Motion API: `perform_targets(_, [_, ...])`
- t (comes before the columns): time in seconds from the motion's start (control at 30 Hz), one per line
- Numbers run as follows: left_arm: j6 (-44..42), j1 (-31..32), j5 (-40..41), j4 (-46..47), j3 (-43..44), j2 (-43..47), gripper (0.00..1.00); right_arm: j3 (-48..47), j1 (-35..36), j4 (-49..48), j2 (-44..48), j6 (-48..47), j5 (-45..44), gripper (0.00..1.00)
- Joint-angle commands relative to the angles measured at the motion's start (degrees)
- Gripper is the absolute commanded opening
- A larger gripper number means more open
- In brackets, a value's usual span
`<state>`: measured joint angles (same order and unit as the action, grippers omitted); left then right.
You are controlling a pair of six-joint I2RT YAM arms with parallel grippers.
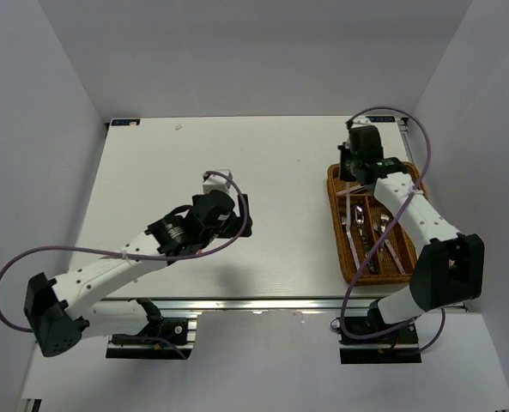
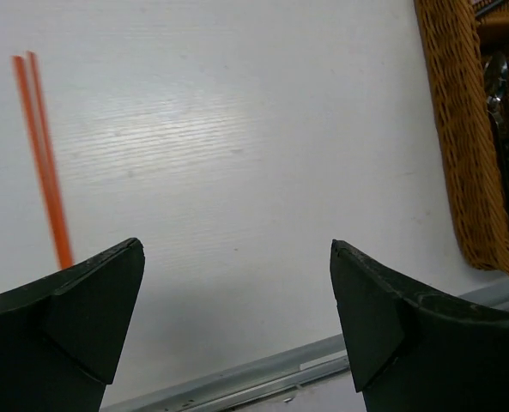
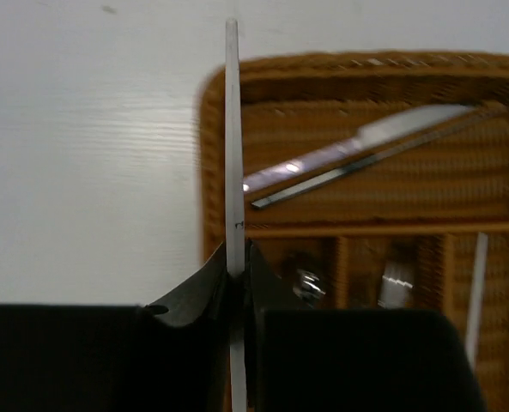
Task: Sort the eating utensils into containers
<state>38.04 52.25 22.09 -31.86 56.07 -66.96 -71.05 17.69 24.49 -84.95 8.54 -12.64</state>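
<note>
Two knives [image 3: 357, 146], seemingly, occupy tray's crosswise section [image 3: 460, 184].

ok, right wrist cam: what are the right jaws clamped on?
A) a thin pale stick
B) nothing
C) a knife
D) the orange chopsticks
C: the right jaws are shut on a knife that runs straight out from them across the wicker tray's corner. The orange chopsticks lie on the table in the left wrist view, and another knife rests in the tray.
</note>
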Motion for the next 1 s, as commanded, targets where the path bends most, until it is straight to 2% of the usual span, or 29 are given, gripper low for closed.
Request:
perform_targets(0.0, [-3.8,0.1,7.3,-8.7,1.2,5.2,0.98,-0.1,-2.1,10.0,-1.2,-10.0,-7.6,0.00])
perform_targets(0.03, [-4.1,0.1,7.4,-8.7,0.5,6.6,0.98,-0.2,-2.2,9.8,-1.6,-9.9,-10.0,0.00])
perform_targets(0.07, [-4.7,0.1,7.3,-8.6,-1.5,7.7,0.98,-0.4,-2.3,10.2,-2.2,-10.9,-16.3,0.00])
perform_targets(0.17, [-5.1,0.1,7.0,-7.8,-5.6,11.6,0.98,-1.5,-3.2,11.5,-5.8,-16.0,-23.8,0.00])
perform_targets(0.3, [-4.2,0.1,7.6,-6.6,-9.2,15.0,0.98,-1.1,-5.0,10.7,-7.2,-22.0,-31.1,0.00])
perform_targets(0.37, [-4.4,0.1,7.1,-6.3,-9.2,15.7,0.98,0.0,-8.4,10.1,-6.3,-23.6,-33.7,0.00])
perform_targets(0.5, [-4.7,0.2,7.7,-6.1,-9.6,16.7,0.98,5.6,-13.6,5.4,-2.9,-25.1,-31.4,0.00])
perform_targets(0.63, [-4.6,0.1,7.8,-6.5,-9.7,15.8,0.98,14.9,-17.1,-3.4,-0.8,-29.2,-31.6,0.00])
perform_targets(0.77, [-4.5,0.1,7.9,-6.4,-9.9,16.7,0.98,20.8,-21.6,-5.5,3.1,-29.1,-28.0,0.00])
perform_targets(0.97, [-4.8,0.1,7.4,-6.0,-10.2,17.7,0.98,24.6,-22.3,-6.4,5.8,-29.7,-25.1,0.00])
